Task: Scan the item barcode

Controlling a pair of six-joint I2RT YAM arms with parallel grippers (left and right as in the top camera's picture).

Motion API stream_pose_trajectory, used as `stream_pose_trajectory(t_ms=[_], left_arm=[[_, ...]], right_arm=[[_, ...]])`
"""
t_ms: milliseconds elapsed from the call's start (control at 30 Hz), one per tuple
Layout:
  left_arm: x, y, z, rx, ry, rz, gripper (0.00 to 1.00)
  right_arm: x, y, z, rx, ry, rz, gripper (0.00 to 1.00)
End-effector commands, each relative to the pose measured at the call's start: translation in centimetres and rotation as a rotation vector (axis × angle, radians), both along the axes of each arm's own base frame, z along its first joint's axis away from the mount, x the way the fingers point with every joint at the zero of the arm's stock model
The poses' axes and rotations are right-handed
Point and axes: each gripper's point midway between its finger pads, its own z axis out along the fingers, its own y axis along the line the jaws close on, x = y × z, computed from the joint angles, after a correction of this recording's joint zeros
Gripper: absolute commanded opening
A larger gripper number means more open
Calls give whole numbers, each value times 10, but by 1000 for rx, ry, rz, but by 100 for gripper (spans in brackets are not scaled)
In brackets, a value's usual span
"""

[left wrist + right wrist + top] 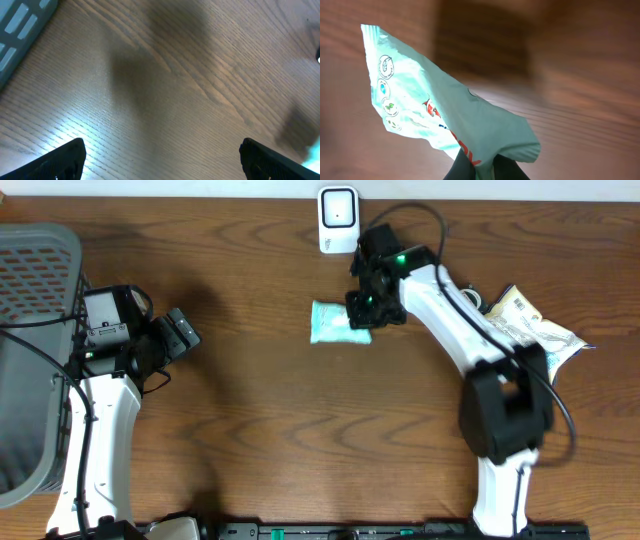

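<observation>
From above we see the wooden table [250, 440] with a grey basket [35, 255] at its left edge and a white scanner [339, 220] at the far edge, near the middle. The light green packet [335, 322] is just in front of the scanner, a little apart from it. The right gripper [361, 307] is at the packet's right end, and behind this arm some other packages [525, 320] lie at the right side. The left gripper [188, 333] is near the basket, well apart from the packet. In the left wrist view its two fingers [62, 160] stand wide apart over bare wood with nothing between them, so this tool is released; a corner of the basket shows at the upper left. In the right wrist view the dark fingertips [465, 167] are clenched on one end of the packet, and small round printed marks are visible on its film. We cannot tell if the packet touches the table.
</observation>
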Motion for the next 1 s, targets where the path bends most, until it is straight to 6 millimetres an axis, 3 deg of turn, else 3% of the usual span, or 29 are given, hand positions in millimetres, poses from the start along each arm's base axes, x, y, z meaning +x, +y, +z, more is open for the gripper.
stream_pose_trajectory(t_ms=[0,33,167,267,400,600,733,800,900,933,967], left_arm=[[0,3,1,13,0,2,98],[0,3,1,13,0,2,98],[0,3,1,13,0,2,98],[0,3,1,13,0,2,98],[0,3,1,13,1,2,98],[0,3,1,13,0,2,98],[0,3,1,13,0,2,98],[0,3,1,13,0,2,98],[0,3,1,13,0,2,98],[0,3,1,13,0,2,98],[0,3,1,13,0,2,98]], right_arm=[[10,-37,58,-421,-302,-33,1],[4,-43,70,-651,-396,-36,1],[-10,-46,75,-981,-494,-21,1],[-15,-56,66,-1174,-490,32,1],[-13,-59,43,-1275,-448,96,1],[-17,-42,15,-1276,-421,163,1],[-43,-6,-29,-1079,-242,350,1],[-54,7,-42,-1004,-188,400,3],[-66,20,-48,-961,-168,434,10],[-70,25,-50,-946,-160,445,16],[-73,27,-51,-938,-157,452,28]])
